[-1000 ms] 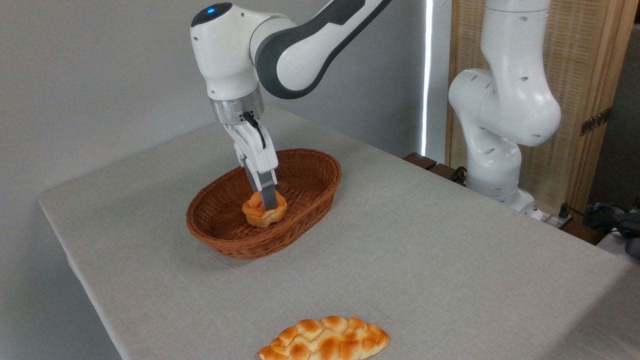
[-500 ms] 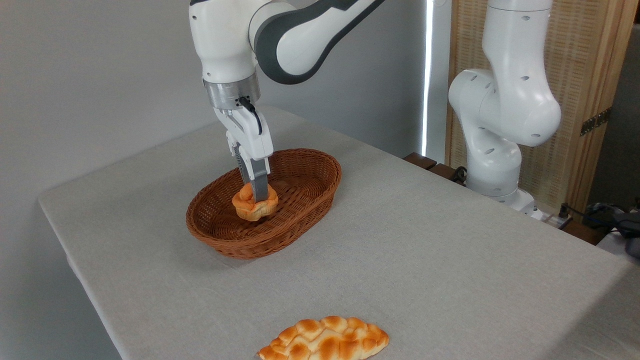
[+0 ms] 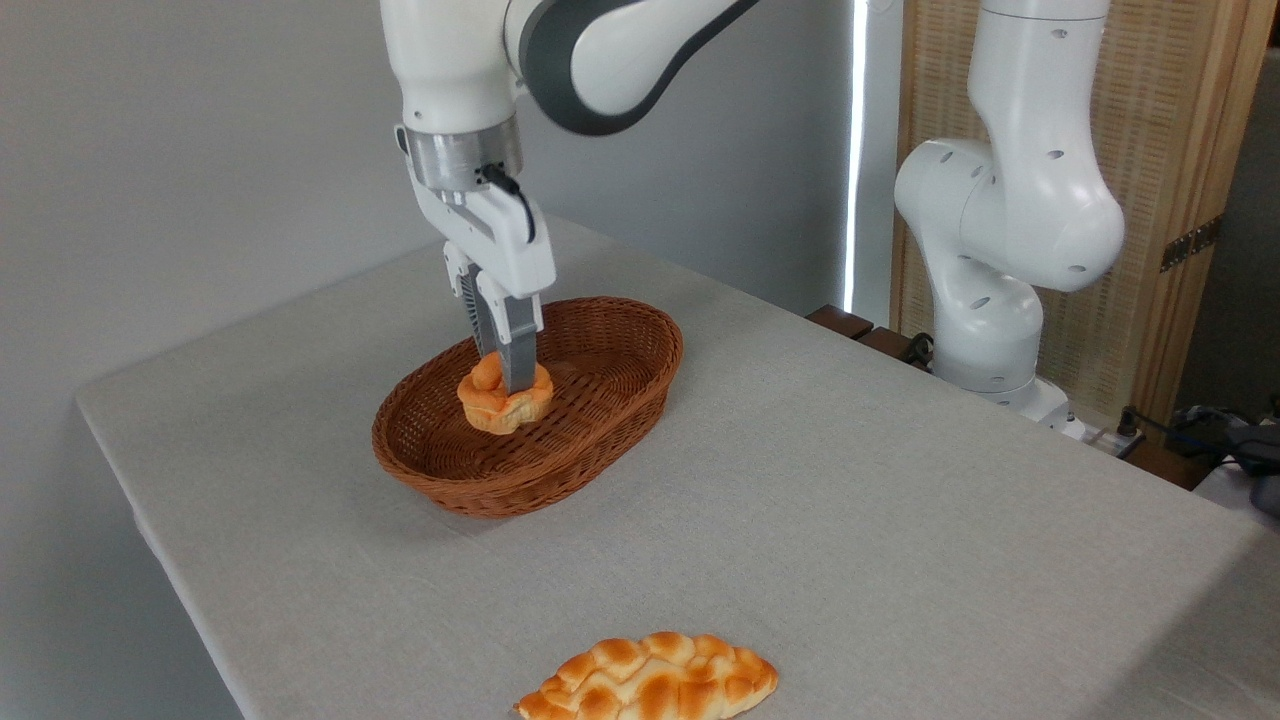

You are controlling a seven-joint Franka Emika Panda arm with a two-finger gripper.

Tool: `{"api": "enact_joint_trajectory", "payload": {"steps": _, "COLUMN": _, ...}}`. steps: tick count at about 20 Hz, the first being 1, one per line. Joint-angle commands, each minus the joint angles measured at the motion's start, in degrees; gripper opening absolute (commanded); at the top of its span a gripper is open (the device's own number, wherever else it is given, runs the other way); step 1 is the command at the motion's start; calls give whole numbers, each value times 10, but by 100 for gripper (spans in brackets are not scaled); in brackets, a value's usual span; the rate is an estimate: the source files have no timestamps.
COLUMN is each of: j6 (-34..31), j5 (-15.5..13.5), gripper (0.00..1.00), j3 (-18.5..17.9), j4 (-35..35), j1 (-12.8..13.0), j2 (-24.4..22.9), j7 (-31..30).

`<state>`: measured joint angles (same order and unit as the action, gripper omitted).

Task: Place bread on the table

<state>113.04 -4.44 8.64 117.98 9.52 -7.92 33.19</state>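
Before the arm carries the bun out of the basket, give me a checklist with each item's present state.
1. Gripper shut on the bun: ok.
2. Bun lifted off the basket floor: ok, it hangs above the weave.
3. Bun above the rim, so a sideways move would clear it: cannot tell from this one view.
4. Bare table to set it on: ok, right of the basket.
5. Loaf out of the way: ok, at the near edge, apart from the basket.
6. Grip firm enough: cannot tell; both fingers show, but not how hard they press.
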Motion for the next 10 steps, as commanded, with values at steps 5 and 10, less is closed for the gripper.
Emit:
{"api": "enact_joint_trajectory", "payload": {"steps": 5, "j6": -41, "j5": 0, "gripper": 40, "j3": -3, "j4": -21, "j1": -79, "j2": -19, "j7": 6}}
{"api": "enact_joint_trajectory", "payload": {"steps": 10, "j6": -41, "j5": 1, "gripper": 46, "j3": -2, "j4": -19, "j1": -141, "j2": -18, "j7": 9}}
